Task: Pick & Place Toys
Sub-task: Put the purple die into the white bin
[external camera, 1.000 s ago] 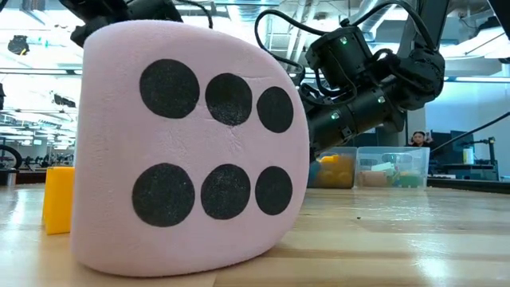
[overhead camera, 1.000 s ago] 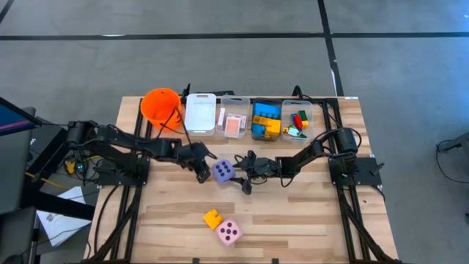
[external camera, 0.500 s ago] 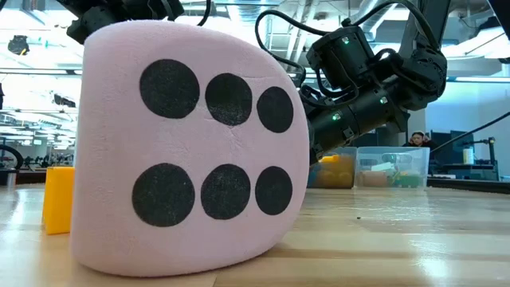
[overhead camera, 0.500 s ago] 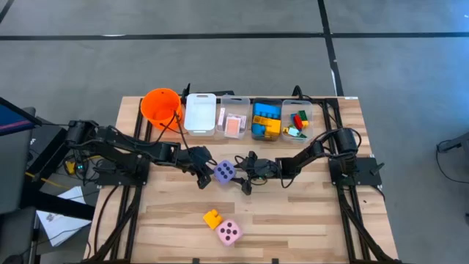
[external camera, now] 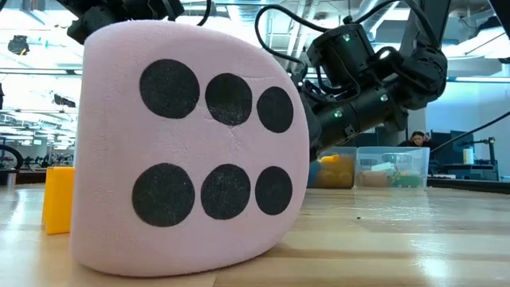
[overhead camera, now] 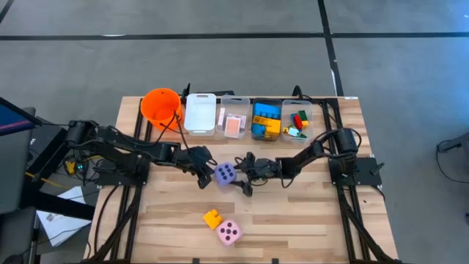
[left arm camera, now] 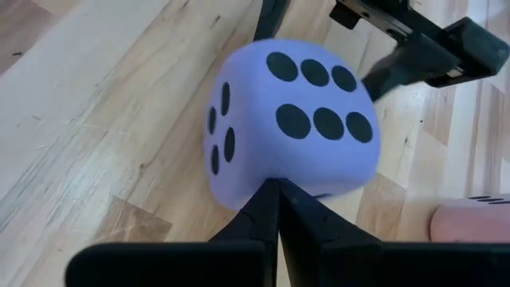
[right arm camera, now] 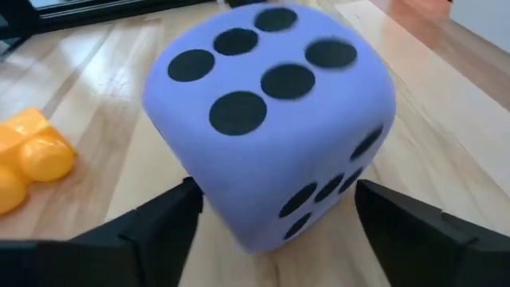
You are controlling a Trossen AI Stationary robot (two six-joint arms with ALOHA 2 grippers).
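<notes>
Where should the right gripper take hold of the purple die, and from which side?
Across two opposite flat faces, coming in low from the right. The purple die sits tipped up mid-table; the right gripper already has its jaws open to either side of it. The left gripper, shut, nudges the far side, so squeeze gently: it looks soft.

The big pink die (external camera: 187, 151) hides most of the bench in the low view. In front of the right hand (right arm camera: 275, 219), the purple die (right arm camera: 271, 119) looks blurry on top.
</notes>
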